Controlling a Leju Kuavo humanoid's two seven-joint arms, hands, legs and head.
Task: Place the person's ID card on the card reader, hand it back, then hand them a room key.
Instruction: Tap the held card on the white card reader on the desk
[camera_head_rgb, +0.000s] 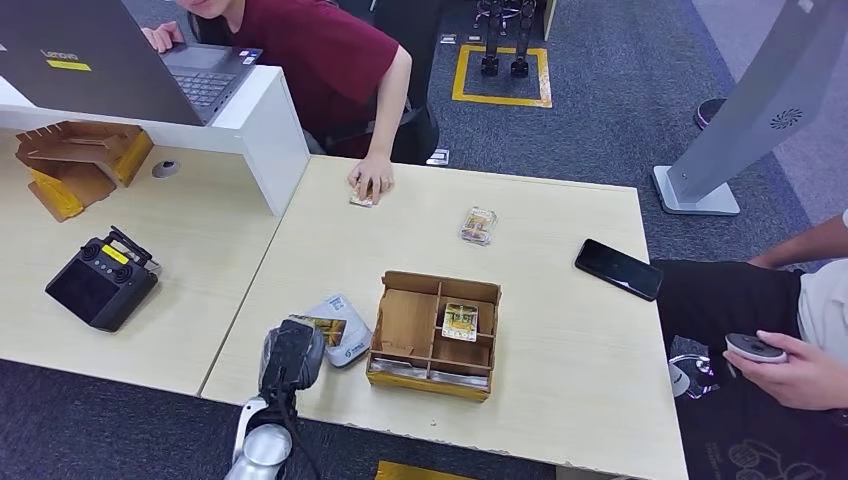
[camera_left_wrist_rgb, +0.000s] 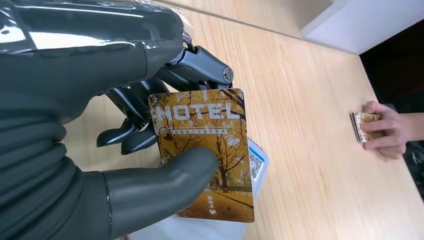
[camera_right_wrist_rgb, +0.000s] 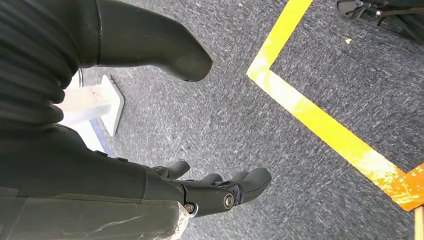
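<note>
While the left hand (camera_left_wrist_rgb: 125, 150) pinches it between thumb and darker fingers, the room key (camera_left_wrist_rgb: 205, 155) is catalogued as follows: a flat rectangular card printed with autumn trees and the word HOTEL, held above the near edge of the table (camera_head_rgb: 560, 300), over the card reader (camera_head_rgb: 345, 325), a pale rounded pad with blue print. Judged handling: very light, stiff with slight flex, glossy and therefore likely to slip if the pinch loosens; not fragile. The thumb presses on the printed face near the middle, leaving the far short edge free, which seems the natural place for a person to take hold. Location of related items: the person's hand (camera_head_rgb: 370, 180) rests on a card (camera_head_rgb: 362, 199) at the far edge of the table; which card this is cannot be told. A wooden tray (camera_head_rgb: 400, 325) with compartments stands just beside the reader, one more card (camera_head_rgb: 460, 320) lying in it. A small wrapped stack (camera_head_rgb: 479, 225) and a black phone (camera_head_rgb: 618, 268) lie apart on the table. Right hand (camera_right_wrist_rgb: 200, 192): hanging over the carpet, fingers loosely apart, holding nothing.
</note>
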